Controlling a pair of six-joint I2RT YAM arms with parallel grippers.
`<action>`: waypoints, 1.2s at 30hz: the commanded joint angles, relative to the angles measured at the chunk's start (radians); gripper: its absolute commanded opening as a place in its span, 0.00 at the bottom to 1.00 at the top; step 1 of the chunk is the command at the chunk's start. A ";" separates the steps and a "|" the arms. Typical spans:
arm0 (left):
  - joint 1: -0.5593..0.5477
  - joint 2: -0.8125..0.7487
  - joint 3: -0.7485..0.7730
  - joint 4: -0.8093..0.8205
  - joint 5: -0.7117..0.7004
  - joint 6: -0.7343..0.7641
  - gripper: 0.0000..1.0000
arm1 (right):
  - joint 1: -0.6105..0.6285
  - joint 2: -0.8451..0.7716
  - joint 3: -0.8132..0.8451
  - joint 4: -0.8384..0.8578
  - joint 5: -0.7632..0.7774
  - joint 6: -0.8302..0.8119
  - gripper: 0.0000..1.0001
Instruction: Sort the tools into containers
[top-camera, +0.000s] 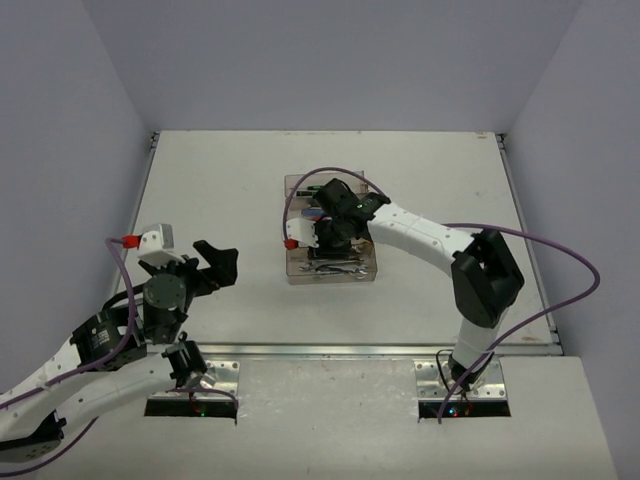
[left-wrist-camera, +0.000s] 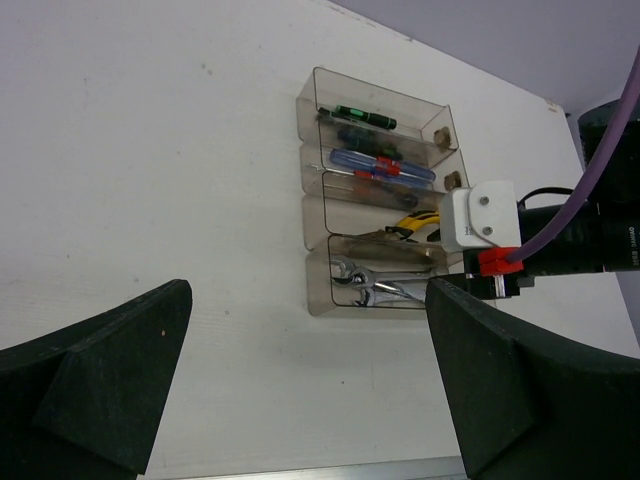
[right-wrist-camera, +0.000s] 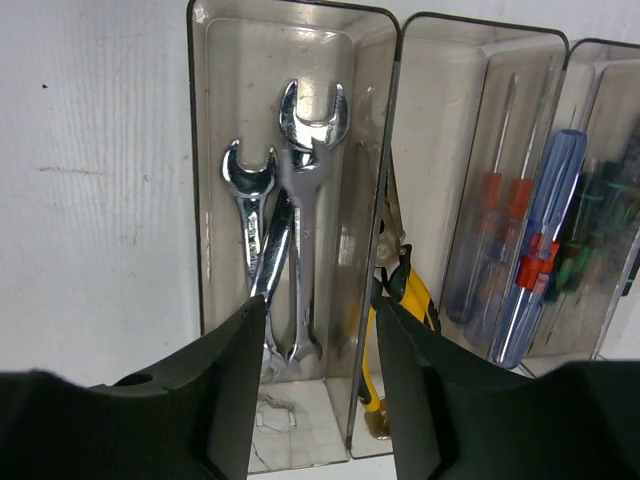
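Right gripper (right-wrist-camera: 320, 308): pliers (right-wrist-camera: 405, 290) mostly hidden behind its finger (right-wrist-camera: 425, 400) and a tray wall. I lose the wrenches (right-wrist-camera: 300, 200) at their lower ends, beneath the fingertips. Farthest tray (right-wrist-camera: 610, 120), right of the gripper, is cut by the frame. Overhead, my wrist covers most of the tray row (top-camera: 297, 270).

Ahead of the right end effector (right-wrist-camera: 318, 330), its fingers (right-wrist-camera: 225, 390) matt black plastic, the wrenches (right-wrist-camera: 305, 200) shone as polished metal inside glossy, smoky clear plastic trays (right-wrist-camera: 215, 100) on the matt white tabletop (right-wrist-camera: 90, 200).

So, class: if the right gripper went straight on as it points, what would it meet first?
Probably the wrenches in the end tray; the open right gripper hangs over them, though depth is unclear.
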 joint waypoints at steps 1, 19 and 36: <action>0.007 0.024 0.002 0.035 0.003 0.017 1.00 | -0.002 -0.069 -0.019 0.049 -0.023 -0.008 0.89; 0.231 0.385 0.111 0.119 0.132 0.111 1.00 | -0.261 -0.825 -0.419 0.215 0.806 0.940 0.99; 0.783 0.275 0.073 0.289 0.332 0.264 1.00 | -0.322 -1.196 -0.432 -0.107 0.850 1.227 0.99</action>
